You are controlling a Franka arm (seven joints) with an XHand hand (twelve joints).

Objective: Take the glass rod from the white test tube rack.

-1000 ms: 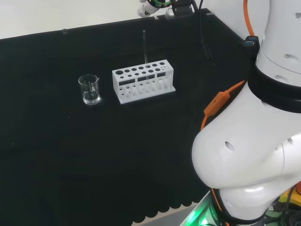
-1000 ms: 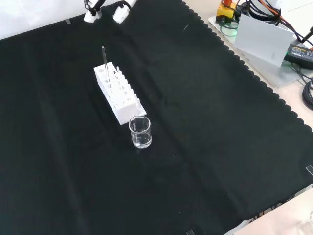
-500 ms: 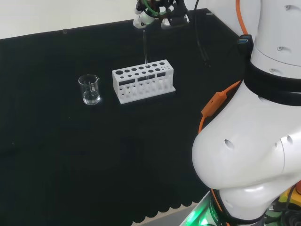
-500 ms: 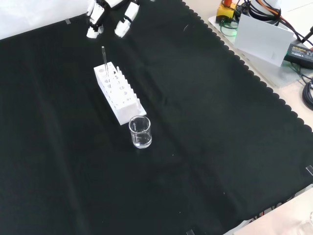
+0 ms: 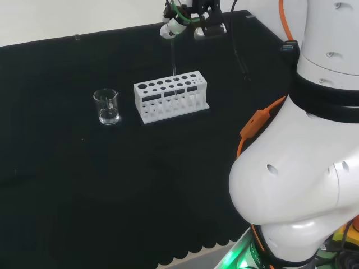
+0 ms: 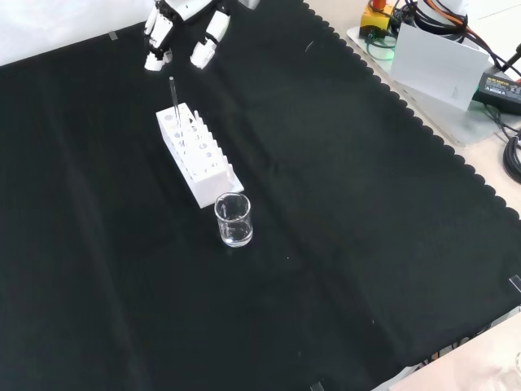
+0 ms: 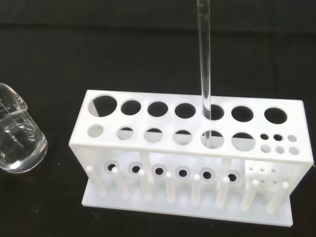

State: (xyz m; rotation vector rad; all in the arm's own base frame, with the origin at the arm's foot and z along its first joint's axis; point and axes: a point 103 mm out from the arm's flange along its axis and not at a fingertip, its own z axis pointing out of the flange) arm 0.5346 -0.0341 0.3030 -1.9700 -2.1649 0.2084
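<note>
the glass rod (image 7: 204,64) stands upright in a large hole of the white test tube rack (image 7: 192,158), in the rack's back row in the wrist view. in the front view the hand (image 6: 183,28) hangs just beyond the rod's top end, its fingers (image 6: 155,45) straight and apart, touching nothing. a clear beaker (image 6: 234,220) stands on the bench (image 6: 342,212) just beside the rack's near end in the front view.

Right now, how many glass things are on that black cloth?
2: a glass rod standing upright in the white rack, and an empty-looking beaker on the cloth beside the rack. Other clear ware could escape notice.
</note>
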